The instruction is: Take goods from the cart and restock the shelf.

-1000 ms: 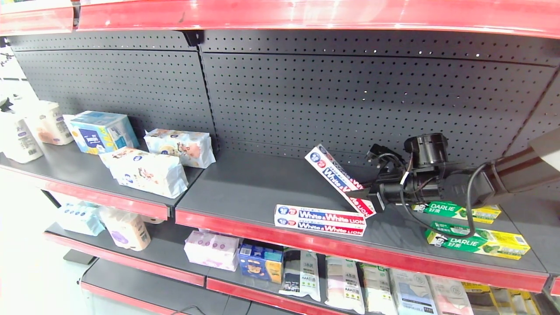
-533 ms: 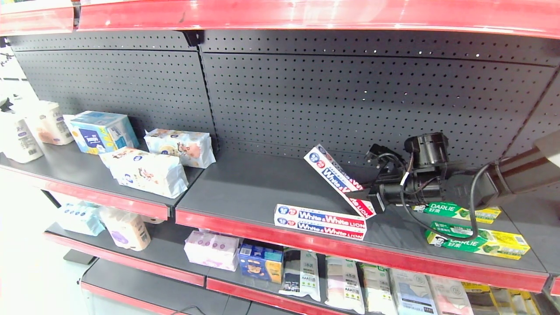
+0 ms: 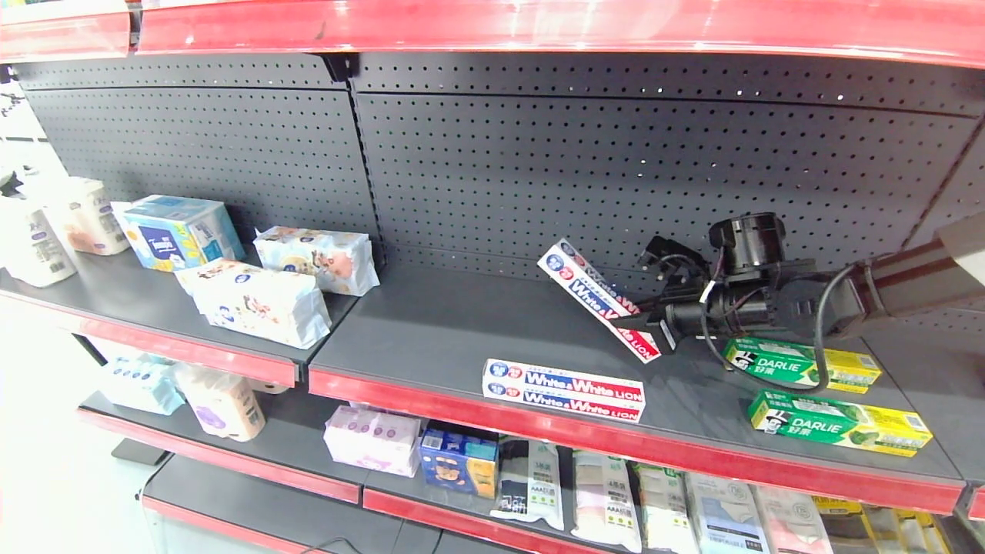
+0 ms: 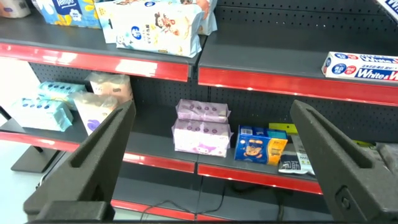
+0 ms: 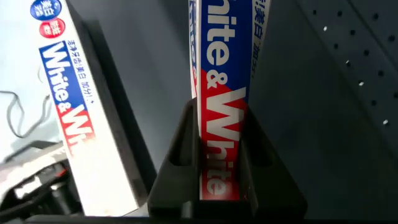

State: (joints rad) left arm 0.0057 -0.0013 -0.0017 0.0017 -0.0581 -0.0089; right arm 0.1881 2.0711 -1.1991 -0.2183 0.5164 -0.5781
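Toothpaste box [image 3: 592, 292] is being held by one end in the right claw [image 3: 645, 342], tilted over the shelf [image 3: 431, 331], its free end rising toward the pegboard [image 3: 539, 169]. Judging by the task, it is being angled this way so it can be laid down behind the second box [image 3: 564, 390] lying along the front edge (the same kind), with the green boxes [image 3: 800, 363] lying just beside the claw. The jaws are being pressed narrowly against opposite sides of the box, clamped on it. The left claw [image 4: 211, 112] is being held wide apart and empty, facing the lower shelves [image 4: 155, 146].
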